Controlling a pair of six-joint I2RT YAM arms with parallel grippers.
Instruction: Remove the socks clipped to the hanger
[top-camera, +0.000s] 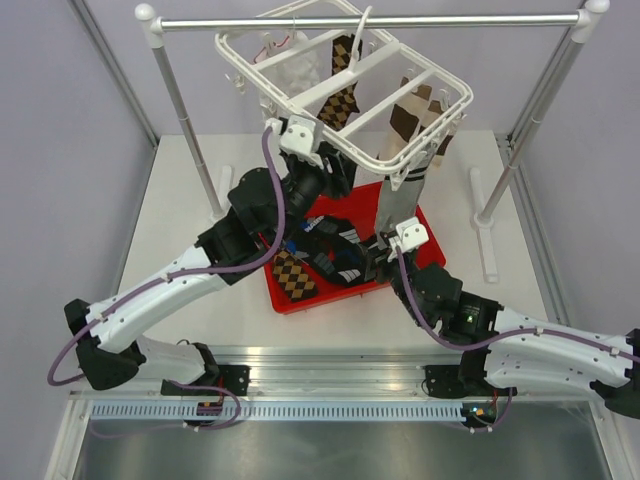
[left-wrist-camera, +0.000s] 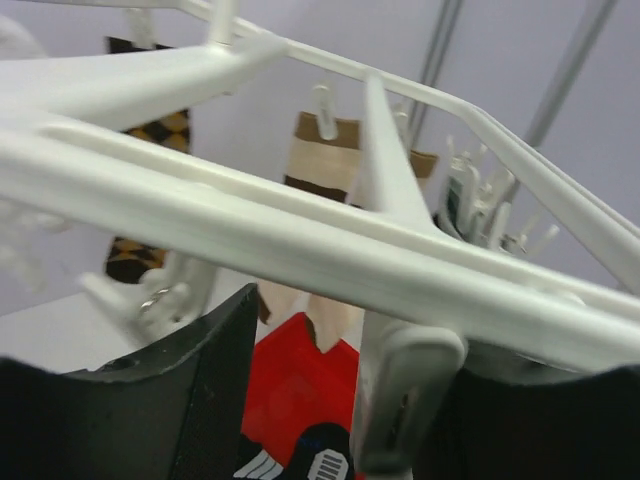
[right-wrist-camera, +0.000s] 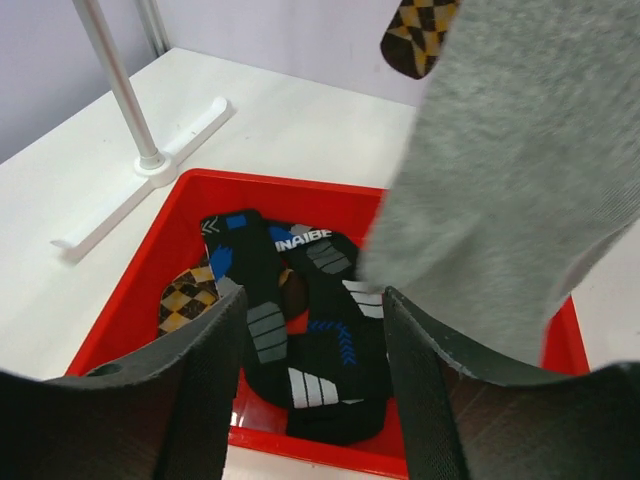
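Observation:
The white hanger (top-camera: 300, 100) hangs tilted from the rail. Clipped to it are an argyle sock (top-camera: 341, 85), a brown-cream striped sock (top-camera: 410, 122) and a grey sock (top-camera: 400, 195) that reaches down over the red bin. My left gripper (top-camera: 315, 155) is open under the hanger's near-left bar (left-wrist-camera: 300, 240); a white clip (left-wrist-camera: 400, 390) dangles between its fingers beside the right one. The striped sock (left-wrist-camera: 320, 165) hangs beyond. My right gripper (top-camera: 388, 248) is open and empty over the bin. The grey sock (right-wrist-camera: 520, 170) hangs just past its right finger (right-wrist-camera: 440, 370).
The red bin (top-camera: 435, 250) holds black socks (right-wrist-camera: 310, 330) with blue and white marks and an argyle sock (top-camera: 292, 275). The silver rail stand (top-camera: 360, 20) has poles and feet at both sides (top-camera: 485, 225). A small white cloth (top-camera: 295, 70) hangs on the hanger.

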